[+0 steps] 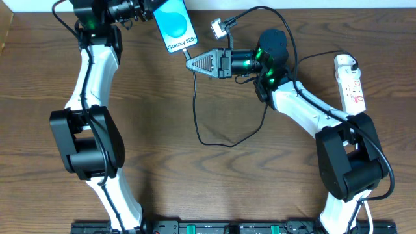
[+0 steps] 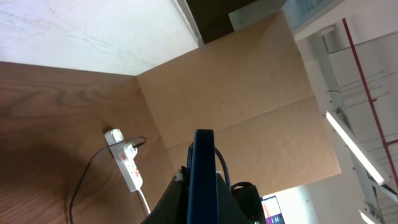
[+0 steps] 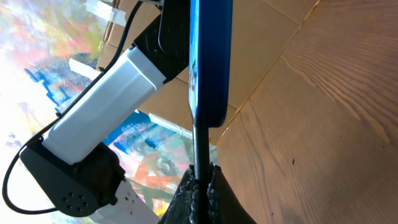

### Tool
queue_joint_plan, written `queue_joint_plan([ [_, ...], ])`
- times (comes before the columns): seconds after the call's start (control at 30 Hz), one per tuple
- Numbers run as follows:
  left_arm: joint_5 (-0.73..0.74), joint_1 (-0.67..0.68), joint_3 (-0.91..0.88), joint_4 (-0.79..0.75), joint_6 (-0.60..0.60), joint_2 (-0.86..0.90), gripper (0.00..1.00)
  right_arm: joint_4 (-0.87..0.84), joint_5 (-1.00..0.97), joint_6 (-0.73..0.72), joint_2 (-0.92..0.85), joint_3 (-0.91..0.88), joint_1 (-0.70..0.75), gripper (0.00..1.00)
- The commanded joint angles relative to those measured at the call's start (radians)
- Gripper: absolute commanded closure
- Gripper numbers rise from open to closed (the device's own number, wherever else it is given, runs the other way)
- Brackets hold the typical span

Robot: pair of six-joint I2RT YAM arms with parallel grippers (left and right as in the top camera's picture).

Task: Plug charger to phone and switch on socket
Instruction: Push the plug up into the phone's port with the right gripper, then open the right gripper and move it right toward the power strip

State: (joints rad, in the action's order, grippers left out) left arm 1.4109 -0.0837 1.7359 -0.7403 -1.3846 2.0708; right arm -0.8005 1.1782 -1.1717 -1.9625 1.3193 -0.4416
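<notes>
Left arm (image 1: 91, 71): white and black links, running from the near table edge up the left side to the far edge.
Left gripper (image 1: 151, 11): at the far edge of the table (image 1: 162, 149), fingers closed against both faces of the phone; the left wrist view shows the phone edge-on between them.
Phone (image 1: 174, 25): slim, blue screen facing up with dark "Galaxy S25+" lettering, tilted, lower end pointing toward the right gripper; held at its upper end.
Charger (image 1: 196, 104): thin black cable, dropping from the phone's lower end toward the middle of the table, looping right, then rising toward the right arm.
Plug tip (image 3: 199, 152): black, upright in the right wrist view, its top meeting the phone's lower edge; whether it is seated in the port cannot be told.
Right gripper (image 1: 192, 64): just below the phone, fingers pinched together on the charger at its tip.
Right arm (image 1: 305, 104): reaching in from the right, green lights at the wrist.
Socket (image 1: 350, 81): white strip with red markings, flat on the table at the far right, well apart from the phone; a black lead enters its far end; switch position cannot be told.
</notes>
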Motion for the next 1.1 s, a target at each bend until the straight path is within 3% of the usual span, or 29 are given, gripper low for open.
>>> queue_joint_plan([
  [0.0, 0.039, 0.026, 0.015, -0.010, 0.042, -0.006, 0.93, -0.004, -0.055, 0.017, 0.026, 0.008, -0.001, 0.99],
  [0.43, 0.071, 0.048, 0.015, -0.010, 0.088, -0.006, 0.93, -0.023, -0.182, -0.021, 0.026, 0.008, -0.010, 0.99],
  [0.5, 0.079, 0.048, 0.015, -0.010, 0.091, -0.006, 0.92, -0.023, -0.181, -0.021, 0.026, 0.008, -0.010, 0.86],
  [0.53, 0.078, 0.048, 0.015, -0.010, 0.091, -0.006, 0.93, -0.022, -0.180, -0.021, 0.026, 0.008, -0.010, 0.70],
  [0.6, 0.078, 0.047, 0.015, -0.010, 0.091, -0.006, 0.92, -0.023, -0.177, -0.021, 0.026, 0.008, -0.010, 0.30],
  [0.63, 0.078, 0.045, 0.015, -0.010, 0.090, -0.006, 0.93, -0.023, -0.174, -0.021, 0.026, 0.008, -0.009, 0.02],
  [1.07, 0.137, -0.051, 0.015, -0.002, 0.041, -0.006, 0.93, -0.017, -0.128, -0.020, 0.026, 0.008, 0.122, 0.01],
])
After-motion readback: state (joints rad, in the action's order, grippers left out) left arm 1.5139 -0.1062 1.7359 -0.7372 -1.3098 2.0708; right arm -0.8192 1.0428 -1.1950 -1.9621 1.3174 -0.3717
